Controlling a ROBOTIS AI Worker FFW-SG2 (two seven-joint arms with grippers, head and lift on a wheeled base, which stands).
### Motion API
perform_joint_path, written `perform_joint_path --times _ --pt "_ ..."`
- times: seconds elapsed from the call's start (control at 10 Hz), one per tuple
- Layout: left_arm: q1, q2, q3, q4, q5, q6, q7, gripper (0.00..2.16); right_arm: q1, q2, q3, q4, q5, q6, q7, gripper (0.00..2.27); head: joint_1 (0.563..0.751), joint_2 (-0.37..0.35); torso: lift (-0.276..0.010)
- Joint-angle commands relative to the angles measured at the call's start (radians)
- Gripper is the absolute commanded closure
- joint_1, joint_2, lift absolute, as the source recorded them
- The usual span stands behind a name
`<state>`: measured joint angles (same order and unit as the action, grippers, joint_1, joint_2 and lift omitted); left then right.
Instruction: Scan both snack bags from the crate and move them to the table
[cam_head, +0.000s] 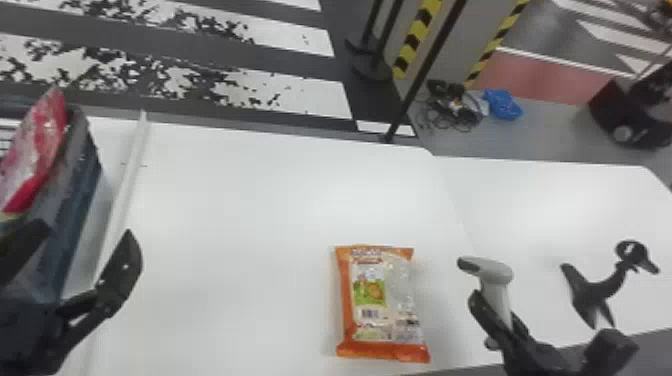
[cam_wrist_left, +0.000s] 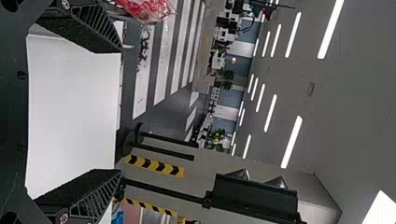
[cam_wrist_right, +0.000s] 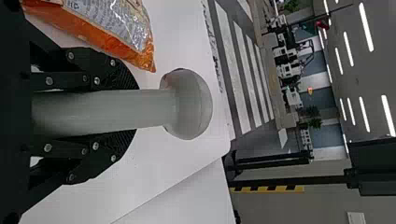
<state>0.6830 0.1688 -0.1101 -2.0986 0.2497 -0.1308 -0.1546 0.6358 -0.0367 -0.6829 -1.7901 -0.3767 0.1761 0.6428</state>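
In the head view my left gripper (cam_head: 75, 255) is open beside the crate (cam_head: 75, 200), from which a red snack bag (cam_head: 37, 150) sticks up. The left wrist view has that left gripper (cam_wrist_left: 88, 112) with its fingers wide apart, and the red bag (cam_wrist_left: 149, 8) beyond one of them. An orange snack bag (cam_head: 382, 300) lies flat on the white table (cam_head: 280, 210). To its right my right gripper (cam_head: 500, 317) is closed around the handle of the scanner (cam_head: 492, 275). In the right wrist view the right gripper (cam_wrist_right: 126, 109) holds the scanner (cam_wrist_right: 187, 105) near the orange bag (cam_wrist_right: 102, 28).
A black scanner stand (cam_head: 595, 295) is on the table at the right. A raised white strip (cam_head: 125, 185) runs along the table beside the crate. A thin black pole (cam_head: 425, 70) rises behind the table's far edge.
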Motion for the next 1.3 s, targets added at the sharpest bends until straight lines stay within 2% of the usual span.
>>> perform_joint_path --times 0.0,0.2,0.4,0.8,1.2 --pt "-0.008 0.009 -0.005 0.002 0.008 -0.002 0.001 0.08 0.065 0.038 -0.037 -0.075 -0.07 0.047 0.001 2.24 0.695 -0.35 -0.087" --pt "-0.01 0.008 -0.005 0.009 0.013 -0.002 0.001 0.08 0.142 0.038 -0.046 -0.167 -0.137 0.09 0.028 2.24 0.695 -0.35 -0.087" --pt "-0.017 0.005 -0.005 0.014 0.014 -0.002 0.007 0.08 0.179 0.038 -0.026 -0.244 -0.134 0.188 0.06 2.24 0.695 -0.35 -0.087" --pt "-0.034 0.0 -0.017 0.02 0.014 0.02 0.009 0.08 0.235 0.038 0.135 -0.275 -0.057 0.17 0.06 2.24 0.695 -0.35 -0.087" --pt "-0.042 -0.009 -0.022 0.032 0.013 0.023 0.013 0.08 0.301 0.038 0.227 -0.325 -0.031 0.133 0.06 2.24 0.695 -0.338 -0.087"
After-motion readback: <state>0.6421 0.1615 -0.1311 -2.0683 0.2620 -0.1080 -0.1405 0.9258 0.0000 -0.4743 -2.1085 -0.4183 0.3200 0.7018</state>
